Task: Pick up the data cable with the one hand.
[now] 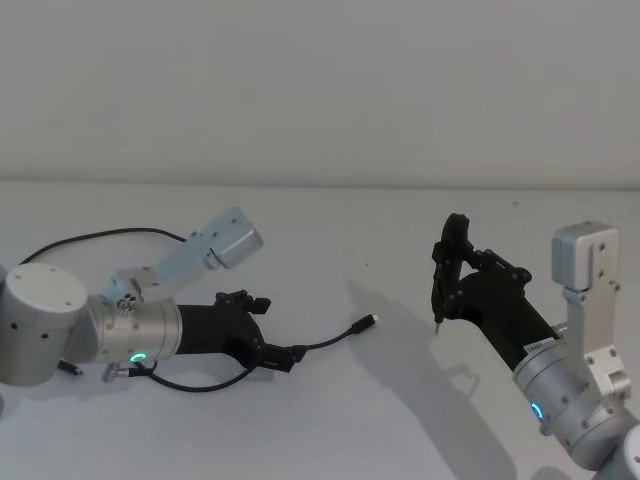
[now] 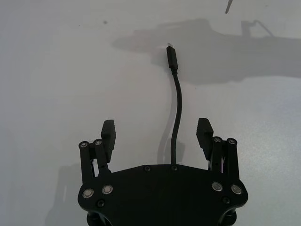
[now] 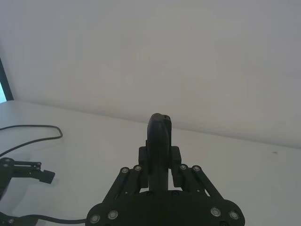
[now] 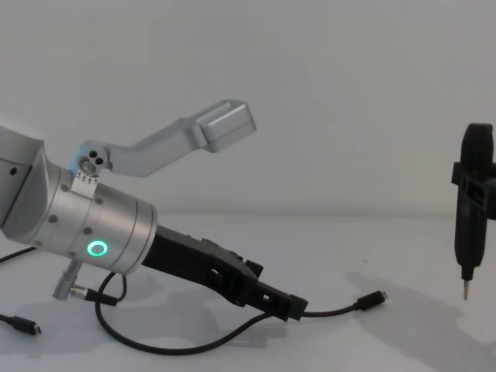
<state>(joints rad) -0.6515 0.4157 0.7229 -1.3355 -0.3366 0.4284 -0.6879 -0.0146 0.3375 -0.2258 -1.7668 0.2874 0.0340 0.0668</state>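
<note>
left end effector (image 1: 287, 358), lower left of frame, is spread wide around the data cable (image 1: 330, 341) on the surface (image 1: 330, 420), right end effector (image 3: 160, 160) clamped on the pen tool (image 3: 159, 129).

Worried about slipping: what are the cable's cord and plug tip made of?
The cord looks matte black, probably rubbery plastic; it curves loosely. The plug tip is silvery, likely metal. The left gripper sits open astride the cord; the right gripper holds a pointed tool.
</note>
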